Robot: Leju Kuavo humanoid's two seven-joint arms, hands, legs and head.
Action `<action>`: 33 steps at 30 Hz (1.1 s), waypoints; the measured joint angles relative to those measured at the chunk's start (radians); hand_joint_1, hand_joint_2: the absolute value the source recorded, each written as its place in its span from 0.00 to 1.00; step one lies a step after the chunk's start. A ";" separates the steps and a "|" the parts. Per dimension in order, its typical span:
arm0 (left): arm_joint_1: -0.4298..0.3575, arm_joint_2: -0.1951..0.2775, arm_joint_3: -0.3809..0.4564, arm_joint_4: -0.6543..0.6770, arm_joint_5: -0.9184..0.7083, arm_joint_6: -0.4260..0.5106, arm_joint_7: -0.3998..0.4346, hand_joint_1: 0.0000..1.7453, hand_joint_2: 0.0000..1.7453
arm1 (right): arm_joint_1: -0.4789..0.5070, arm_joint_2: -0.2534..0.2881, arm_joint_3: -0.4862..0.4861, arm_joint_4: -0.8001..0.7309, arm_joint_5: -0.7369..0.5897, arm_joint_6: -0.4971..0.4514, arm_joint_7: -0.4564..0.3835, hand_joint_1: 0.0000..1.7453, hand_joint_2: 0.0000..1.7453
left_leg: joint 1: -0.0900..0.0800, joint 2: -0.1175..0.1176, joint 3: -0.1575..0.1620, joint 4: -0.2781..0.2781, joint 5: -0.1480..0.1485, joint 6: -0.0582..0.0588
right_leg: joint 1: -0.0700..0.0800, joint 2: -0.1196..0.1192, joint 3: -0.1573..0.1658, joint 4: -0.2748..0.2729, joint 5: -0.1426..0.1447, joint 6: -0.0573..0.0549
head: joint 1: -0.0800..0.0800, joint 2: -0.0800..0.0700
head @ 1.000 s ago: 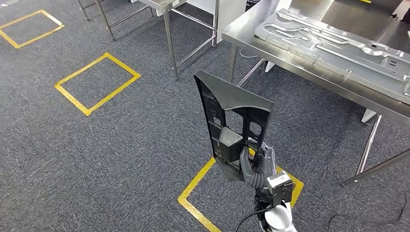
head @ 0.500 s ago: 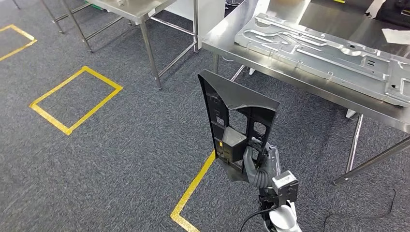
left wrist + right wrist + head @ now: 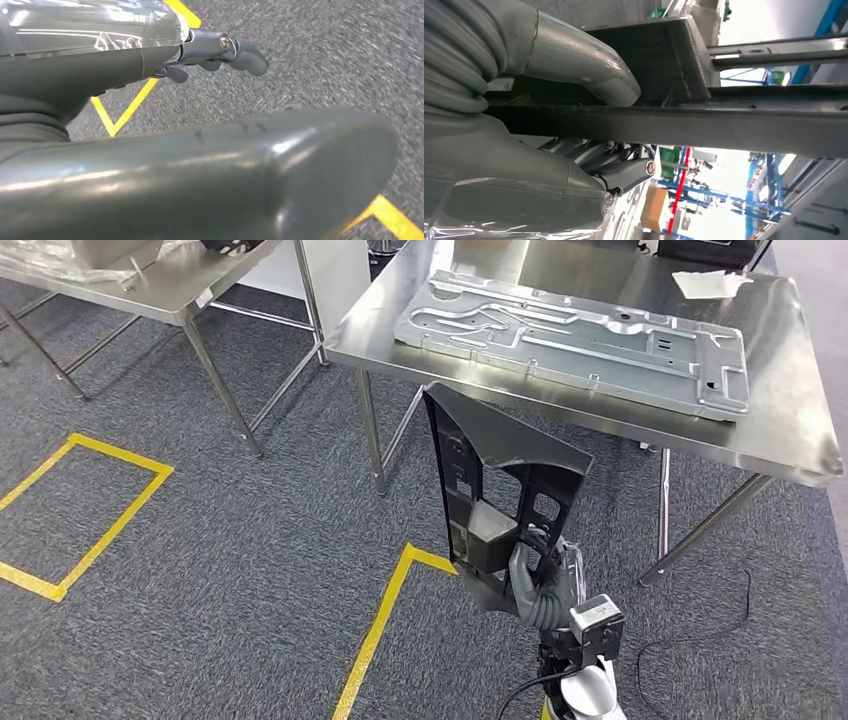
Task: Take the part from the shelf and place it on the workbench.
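You were in the carry step: your right hand [image 3: 535, 580] grasped the black part [image 3: 495, 490] upright, just short of the workbench [image 3: 800, 430]. Your left hand [image 3: 220, 50] hung empty, fingers loosely curled. Next, you likely needed to lift the part over the edge onto bare steel beside the metal panel [image 3: 575, 335].

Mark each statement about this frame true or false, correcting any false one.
1. The right robot hand holds the black plastic part upright. True.
2. The black plastic part already lies on the workbench. False: it is held in the air over the carpet, in front of the bench.
3. A grey metal panel lies flat on the workbench. True.
4. The left robot hand grips the part too. False: it holds nothing, above the carpet and its yellow tape.
5. The carpet is marked with red tape. False: the tape is yellow.
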 joint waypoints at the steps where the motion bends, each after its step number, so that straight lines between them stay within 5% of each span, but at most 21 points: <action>1: -0.001 -0.002 0.000 0.000 0.000 0.000 0.000 0.00 0.00 | 0.001 -0.002 0.000 -0.001 0.000 0.001 0.000 1.00 1.00 | 0.002 0.010 0.007 -0.006 0.004 0.005 | 0.001 -0.002 0.003 0.000 -0.004 0.006 | 0.000 0.000; 3: -0.003 -0.005 0.000 0.000 0.001 -0.001 -0.002 0.00 0.00 | -0.004 -0.007 -0.001 -0.004 -0.002 0.000 -0.001 1.00 1.00 | 0.007 0.036 0.026 -0.023 0.002 0.016 | 0.005 -0.053 -0.015 0.044 -0.030 0.019 | 0.001 0.000; 5: -0.001 -0.006 0.000 0.000 0.001 -0.007 -0.004 0.00 0.00 | -0.015 -0.010 -0.001 -0.004 -0.004 -0.007 -0.001 1.00 1.00 | 0.008 0.059 0.040 -0.030 -0.008 0.024 | 0.001 -0.119 -0.086 0.165 -0.079 0.032 | 0.002 0.000; 7: 0.000 -0.005 0.000 0.000 0.001 -0.018 -0.009 0.00 0.00 | -0.021 -0.015 -0.003 -0.004 -0.004 -0.022 0.002 1.00 1.00 | 0.008 0.077 0.050 -0.030 -0.019 0.024 | -0.010 -0.140 -0.157 0.266 -0.098 0.043 | 0.002 0.000; 8: 0.000 -0.005 0.000 0.000 0.001 -0.027 -0.011 0.00 0.00 | -0.022 -0.018 -0.005 -0.004 -0.001 -0.030 0.006 1.00 1.00 | 0.009 0.083 0.056 -0.030 -0.025 0.022 | -0.015 -0.144 -0.167 0.267 -0.079 0.047 | 0.002 0.000; 12: 0.000 -0.004 0.000 0.000 -0.006 -0.062 -0.019 0.00 0.00 | -0.050 -0.035 -0.019 -0.023 0.015 -0.058 0.027 1.00 1.00 | 0.006 0.095 0.086 -0.029 -0.049 0.009 | -0.019 -0.161 -0.069 0.030 0.061 0.046 | 0.002 0.000; 15: -0.001 0.000 0.000 0.000 -0.017 -0.086 -0.021 0.00 0.00 | -0.090 -0.049 -0.033 -0.047 0.024 -0.074 0.054 1.00 1.00 | 0.003 0.100 0.094 -0.031 -0.061 -0.009 | -0.011 -0.160 -0.053 -0.010 0.061 0.031 | 0.002 0.000; 18: -0.001 0.006 -0.004 0.000 -0.028 -0.110 -0.021 0.00 0.00 | -0.139 -0.065 -0.052 -0.072 0.025 -0.079 0.092 1.00 1.00 | 0.007 0.091 0.088 0.002 -0.083 -0.023 | -0.018 -0.152 -0.037 -0.021 0.056 0.011 | 0.001 0.000; 24: -0.001 0.009 -0.006 0.000 -0.032 -0.121 -0.021 0.00 0.00 | -0.165 -0.070 -0.059 -0.080 0.024 -0.079 0.112 1.00 1.00 | 0.009 0.078 0.060 0.063 -0.112 -0.024 | -0.019 -0.150 -0.028 -0.023 0.052 0.001 | 0.001 0.000; 27: 0.001 0.015 -0.007 0.000 -0.037 -0.136 -0.021 0.00 0.00 | -0.196 -0.078 -0.070 -0.080 0.025 -0.079 0.150 1.00 1.00 | 0.009 0.075 -0.019 0.198 -0.159 -0.026 | -0.016 -0.146 -0.020 -0.022 0.044 -0.004 | 0.001 0.000; 28: 0.003 0.020 -0.010 0.000 -0.041 -0.146 -0.020 0.00 0.00 | -0.220 -0.084 -0.078 -0.078 0.029 -0.077 0.178 1.00 1.00 | 0.009 0.075 -0.054 0.242 -0.156 -0.027 | -0.014 -0.141 -0.013 -0.022 0.038 -0.005 | 0.001 0.000; 29: 0.006 0.027 -0.016 0.000 -0.050 -0.161 -0.017 0.00 0.00 | -0.264 -0.094 -0.090 -0.070 0.039 -0.076 0.215 1.00 1.00 | 0.009 0.073 -0.059 0.207 -0.110 -0.023 | -0.013 -0.135 -0.001 -0.021 0.027 -0.002 | 0.001 0.000; 31: 0.009 0.041 -0.029 0.000 -0.066 -0.186 -0.008 0.00 0.00 | -0.353 -0.112 -0.114 -0.050 0.058 -0.074 0.271 1.00 1.00 | 0.005 0.070 -0.024 0.069 -0.011 -0.012 | -0.009 -0.123 0.018 -0.018 0.006 0.011 | 0.001 0.000; 32: 0.009 0.045 -0.035 0.000 -0.073 -0.195 -0.005 0.00 0.00 | -0.394 -0.121 -0.126 -0.037 0.065 -0.074 0.290 1.00 1.00 | 0.003 0.067 -0.002 0.002 0.019 -0.005 | -0.008 -0.120 0.024 -0.016 0.001 0.020 | 0.001 0.000; 33: 0.009 0.047 -0.039 0.000 -0.076 -0.198 -0.003 0.00 0.00 | -0.418 -0.127 -0.133 -0.028 0.068 -0.072 0.299 1.00 1.00 | 0.001 0.067 0.002 -0.006 0.013 0.000 | -0.008 -0.119 0.024 -0.014 0.002 0.027 | 0.001 0.000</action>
